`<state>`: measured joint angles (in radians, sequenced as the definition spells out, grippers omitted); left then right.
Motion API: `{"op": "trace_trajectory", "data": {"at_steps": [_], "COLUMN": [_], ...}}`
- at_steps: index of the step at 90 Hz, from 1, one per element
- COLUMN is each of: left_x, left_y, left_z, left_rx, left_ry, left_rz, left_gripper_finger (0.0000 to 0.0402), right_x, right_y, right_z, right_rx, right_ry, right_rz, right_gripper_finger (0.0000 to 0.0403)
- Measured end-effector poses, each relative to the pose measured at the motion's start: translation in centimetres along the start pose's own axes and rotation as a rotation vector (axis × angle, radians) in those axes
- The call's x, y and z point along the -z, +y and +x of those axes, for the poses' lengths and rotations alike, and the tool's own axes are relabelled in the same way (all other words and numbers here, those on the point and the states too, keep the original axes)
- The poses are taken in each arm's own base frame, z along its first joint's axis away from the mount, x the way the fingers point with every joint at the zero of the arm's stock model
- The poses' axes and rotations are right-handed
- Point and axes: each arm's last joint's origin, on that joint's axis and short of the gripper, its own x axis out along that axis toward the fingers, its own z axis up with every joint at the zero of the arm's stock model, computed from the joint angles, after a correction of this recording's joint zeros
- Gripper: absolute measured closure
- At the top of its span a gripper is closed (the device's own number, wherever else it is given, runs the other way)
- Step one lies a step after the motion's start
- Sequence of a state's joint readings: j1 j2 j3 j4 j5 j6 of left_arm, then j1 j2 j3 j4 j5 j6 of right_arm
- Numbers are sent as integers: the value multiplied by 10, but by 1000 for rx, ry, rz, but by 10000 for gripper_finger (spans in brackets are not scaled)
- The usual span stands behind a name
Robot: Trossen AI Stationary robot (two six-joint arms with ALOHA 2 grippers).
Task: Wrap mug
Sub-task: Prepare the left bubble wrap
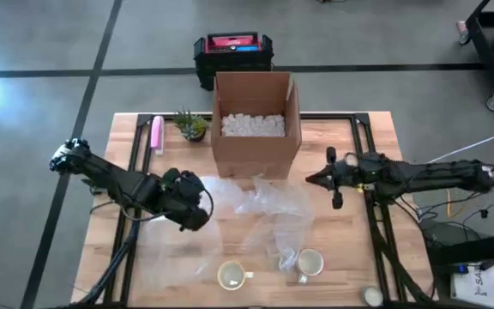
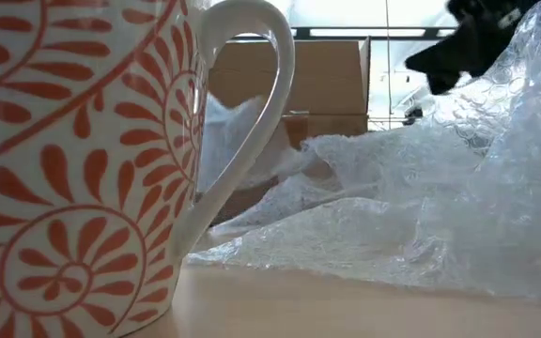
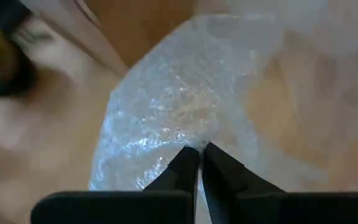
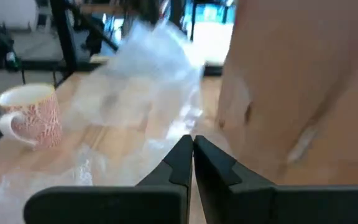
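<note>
Since wrap must be spread before mug goes in, bubble wrap (image 1: 264,210) edge is pinched by left gripper (image 1: 197,209), fingers nearly closed on film, centre-left of high view; sheet trails right. Right gripper (image 1: 316,179) held narrow, apparently empty, right of cardboard box (image 1: 255,120). Patterned mug (image 1: 309,263) seen lower centre-right, well apart from both grippers; second mug (image 1: 231,275) just left of it

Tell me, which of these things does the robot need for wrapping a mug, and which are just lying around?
Needed for the job:
bubble wrap, pinched by the left gripper
patterned mugs
right gripper, shut, waiting beside the box

Just lying about:
cardboard box of packing peanuts
small plant
pink object
</note>
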<state>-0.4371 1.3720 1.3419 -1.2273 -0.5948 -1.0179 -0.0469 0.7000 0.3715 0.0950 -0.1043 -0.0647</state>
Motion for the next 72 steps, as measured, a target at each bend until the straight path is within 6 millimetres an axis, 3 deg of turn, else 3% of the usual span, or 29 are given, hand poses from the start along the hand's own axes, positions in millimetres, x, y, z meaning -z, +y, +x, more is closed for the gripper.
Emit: {"op": "trace_trajectory", "data": {"at_steps": [34, 72], "left_x": [13, 17], "left_y": [7, 7], "left_z": [15, 22], "left_rx": [-128, -138], "left_ry": [-45, -69], "left_rz": [-33, -53], "left_gripper_finger": [401, 402], "right_x": [-10, -22], "right_y": [11, 35], "right_z": [105, 221], "right_rx": [-107, -192], "right_ry": [290, 351], "right_rz": [-109, -215], "right_gripper_finger": [403, 403]}}
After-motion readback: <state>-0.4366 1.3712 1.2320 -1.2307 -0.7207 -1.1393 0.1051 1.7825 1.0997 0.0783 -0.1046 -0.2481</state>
